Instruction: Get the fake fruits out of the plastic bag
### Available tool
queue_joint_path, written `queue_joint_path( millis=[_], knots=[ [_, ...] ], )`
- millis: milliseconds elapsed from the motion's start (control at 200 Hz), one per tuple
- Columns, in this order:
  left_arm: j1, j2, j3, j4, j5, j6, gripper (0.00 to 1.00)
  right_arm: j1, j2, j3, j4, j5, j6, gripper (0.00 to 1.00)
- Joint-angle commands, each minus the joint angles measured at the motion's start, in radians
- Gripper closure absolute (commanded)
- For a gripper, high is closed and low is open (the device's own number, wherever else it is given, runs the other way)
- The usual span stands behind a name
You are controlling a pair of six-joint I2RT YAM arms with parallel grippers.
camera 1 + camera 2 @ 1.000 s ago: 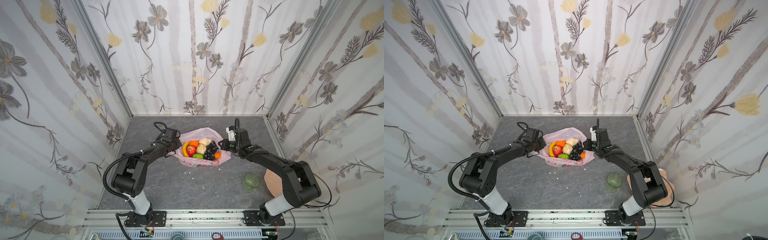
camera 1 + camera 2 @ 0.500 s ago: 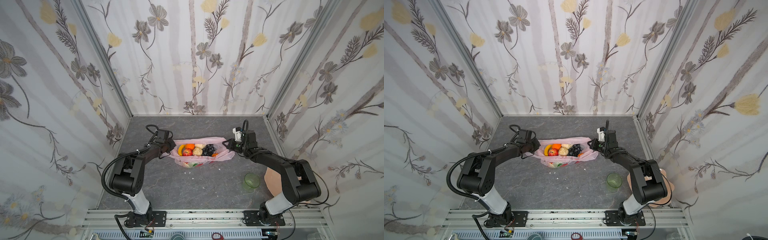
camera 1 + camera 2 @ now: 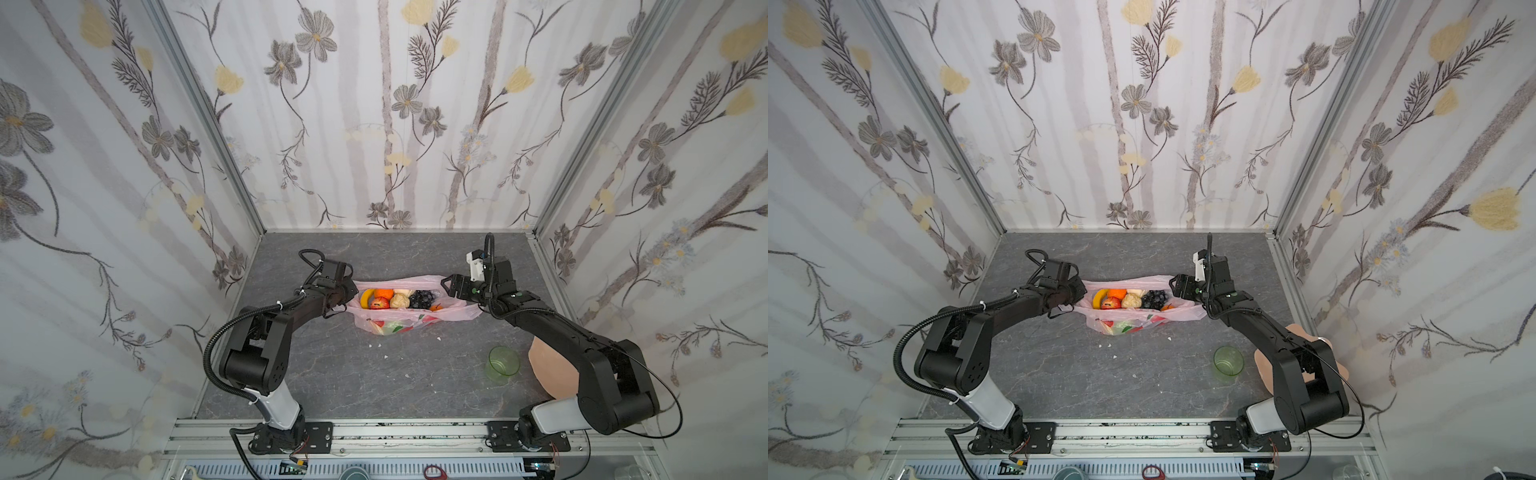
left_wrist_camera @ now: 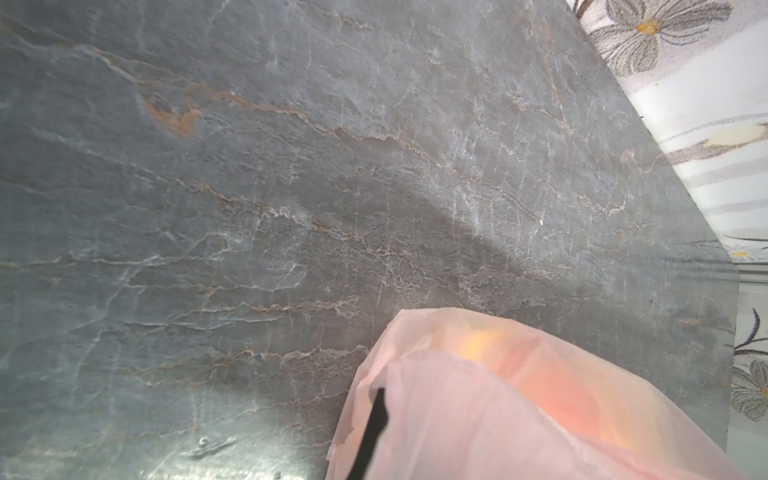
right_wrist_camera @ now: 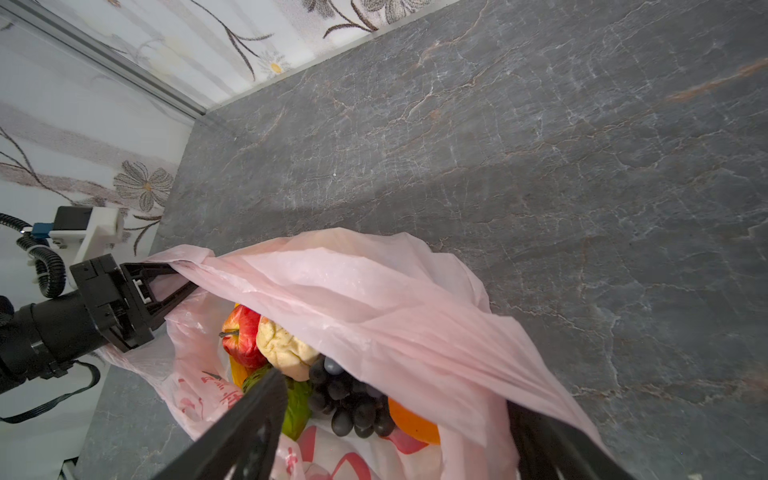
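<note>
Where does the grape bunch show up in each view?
Both top views: grape bunch inside the plastic bag, right of the beige piece.
Left wrist: not in it.
Right wrist: grape bunch between beige piece and orange.
Shared landmark: the plastic bag, in every view.

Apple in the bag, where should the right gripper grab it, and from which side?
Across its round middle, from above through the open mouth of the bag. The apple lies on top of the pile with its upper face bare; banana, orange and beige piece crowd its sides and the bag walls it in, so a sideways approach looks blocked.
</note>
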Motion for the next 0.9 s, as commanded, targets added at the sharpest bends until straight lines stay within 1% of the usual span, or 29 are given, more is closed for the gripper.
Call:
queue_joint_path(
  millis=[0,80,120,250,320,355,405,420,510,580,659,769,894],
  knots=[
    [-0.021,-0.017,-0.001,0.016,-0.068,-0.019,1.0,0.039,-0.028,0.019,-0.059,0.152,-0.026,0.15],
    [-0.044,-0.024,0.001,0.016,-0.089,-0.018,1.0,0.07,-0.031,0.02,-0.068,0.2,-0.024,0.15],
    [-0.056,-0.025,0.001,0.017,-0.095,-0.015,1.0,0.078,-0.031,0.008,-0.051,0.197,-0.017,0.15],
    [-0.104,-0.019,0.005,0.02,-0.104,-0.009,1.0,0.083,-0.015,-0.034,0.08,0.043,0.03,0.2],
    [-0.127,-0.018,0.005,0.02,-0.11,-0.012,1.0,0.102,-0.003,-0.029,0.104,0.03,0.047,0.2],
    [-0.135,-0.021,0.004,0.021,-0.113,-0.014,1.0,0.114,0.005,-0.017,0.094,0.052,0.051,0.19],
    [-0.151,-0.023,0.004,0.022,-0.118,-0.014,1.0,0.133,0.008,0.012,0.056,0.112,0.052,0.17],
    [-0.154,-0.023,0.005,0.022,-0.12,-0.014,1.0,0.138,0.036,0.021,0.041,0.132,0.052,0.16],
    [-0.164,-0.03,0.001,0.022,-0.13,-0.019,1.0,0.153,0.081,0.077,-0.055,0.235,0.061,0.12],
    [-0.163,-0.041,-0.002,0.023,-0.14,-0.022,1.0,0.157,0.093,0.087,-0.099,0.291,0.068,0.11],
    [-0.163,-0.056,-0.011,0.025,-0.153,-0.024,1.0,0.157,0.094,0.087,-0.144,0.404,0.075,0.11],
    [-0.165,-0.075,-0.034,0.033,-0.189,-0.031,1.0,0.164,0.089,0.09,-0.168,0.448,0.055,0.13],
    [-0.168,-0.082,-0.041,0.042,-0.189,-0.035,1.0,0.216,0.099,0.147,-0.221,0.522,0.037,0.13]
  ],
)
